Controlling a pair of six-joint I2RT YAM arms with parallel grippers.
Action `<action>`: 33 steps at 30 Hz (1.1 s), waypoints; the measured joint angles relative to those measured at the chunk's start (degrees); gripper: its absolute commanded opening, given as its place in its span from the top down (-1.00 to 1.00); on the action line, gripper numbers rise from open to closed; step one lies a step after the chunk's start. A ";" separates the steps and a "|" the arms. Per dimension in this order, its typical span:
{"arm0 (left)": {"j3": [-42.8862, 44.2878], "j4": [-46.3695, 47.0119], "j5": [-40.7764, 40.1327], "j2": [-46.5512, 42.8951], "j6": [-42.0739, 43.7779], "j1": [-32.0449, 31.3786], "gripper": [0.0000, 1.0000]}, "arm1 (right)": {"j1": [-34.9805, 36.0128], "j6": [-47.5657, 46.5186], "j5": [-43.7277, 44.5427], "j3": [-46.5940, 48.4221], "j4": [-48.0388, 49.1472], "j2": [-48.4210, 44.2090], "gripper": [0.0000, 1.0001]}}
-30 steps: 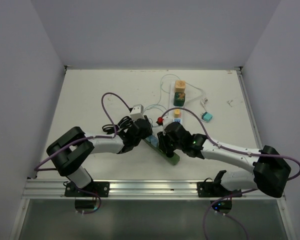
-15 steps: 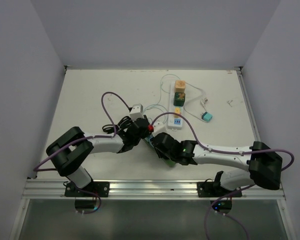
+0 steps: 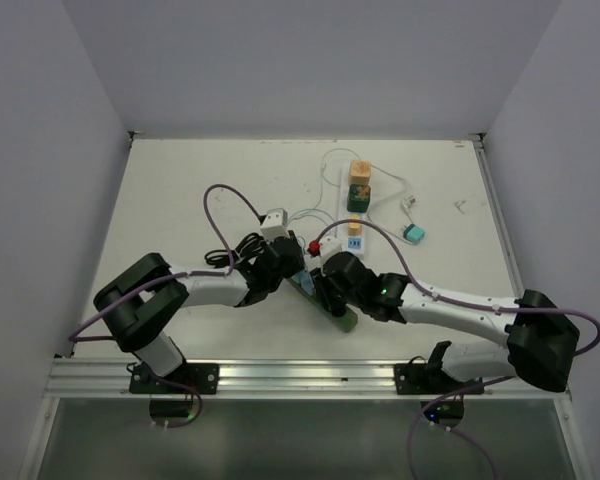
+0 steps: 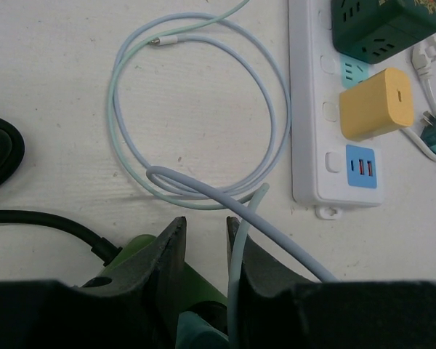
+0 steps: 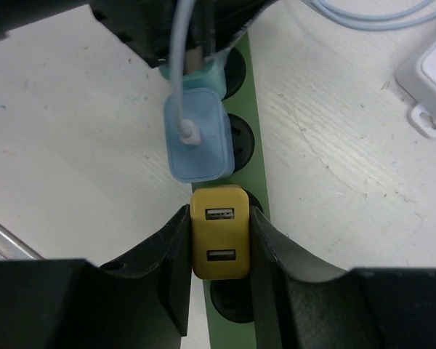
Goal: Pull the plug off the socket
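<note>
A green power strip (image 3: 344, 319) lies on the table between the arms. In the right wrist view a yellow two-port USB plug (image 5: 219, 233) sits in the green strip (image 5: 260, 320), just in front of a light blue charger (image 5: 198, 138) with a pale cable. My right gripper (image 5: 219, 211) is shut on the yellow plug, one finger on each side; it also shows in the top view (image 3: 330, 290). My left gripper (image 4: 206, 225) is nearly closed, down on the strip's far end (image 4: 134, 251), the pale cable (image 4: 240, 240) running along its right finger.
A white power strip (image 4: 312, 109) with a yellow charger (image 4: 378, 105) and a dark green adapter (image 4: 381, 29) lies beyond. A loop of pale cable (image 4: 203, 109) and a black cord (image 4: 7, 149) lie near the left gripper. A teal plug (image 3: 414, 233) lies at the right.
The right arm swung left and low half a second ago, then came back right. Its gripper stays at the green strip. The left arm has barely moved.
</note>
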 measured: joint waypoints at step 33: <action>2.49 -6.97 -0.31 -1.33 1.14 0.07 -0.10 | -2.36 3.48 -3.45 0.96 -1.25 0.55 1.00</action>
